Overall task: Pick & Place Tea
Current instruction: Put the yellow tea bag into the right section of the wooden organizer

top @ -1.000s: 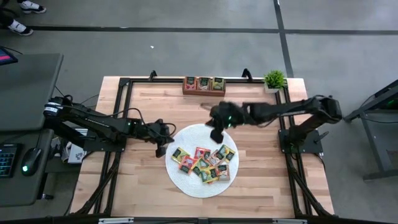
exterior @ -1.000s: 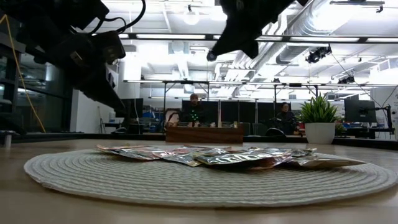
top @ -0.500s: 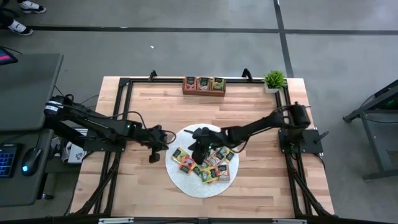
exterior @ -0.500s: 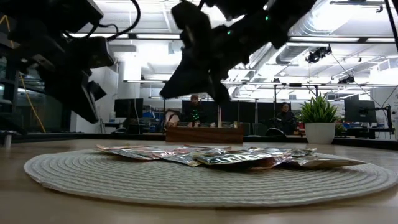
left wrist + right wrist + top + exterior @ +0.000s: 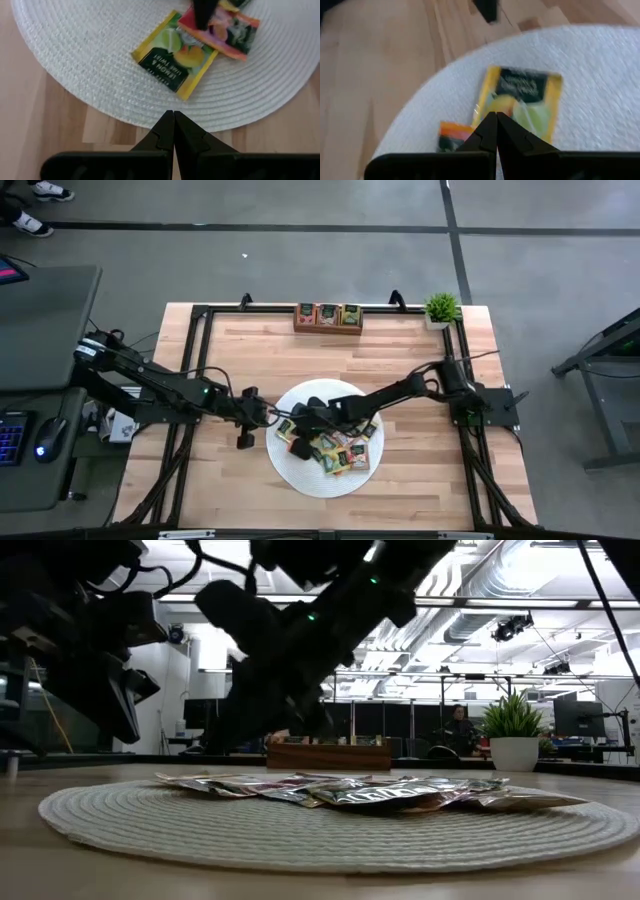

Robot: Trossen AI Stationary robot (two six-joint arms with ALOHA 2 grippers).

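On the wooden surface (image 5: 400,350) lies the round white mat (image 5: 288,470), carrying the heap of tea packets (image 5: 340,452). The right gripper (image 5: 300,417) hangs over the heap's left side with fingers closed on nothing. The left gripper (image 5: 268,418), fingers likewise closed and empty, sits just beside the mat's left edge.

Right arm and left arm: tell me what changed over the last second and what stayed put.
The right gripper swept from the far middle of the table down over the white mat's left side, above the yellow tea packet; it is shut and holds nothing. The left gripper, also shut and empty, edged lower and toward the front of the table. The tea packets, wooden tray and plant kept their places.
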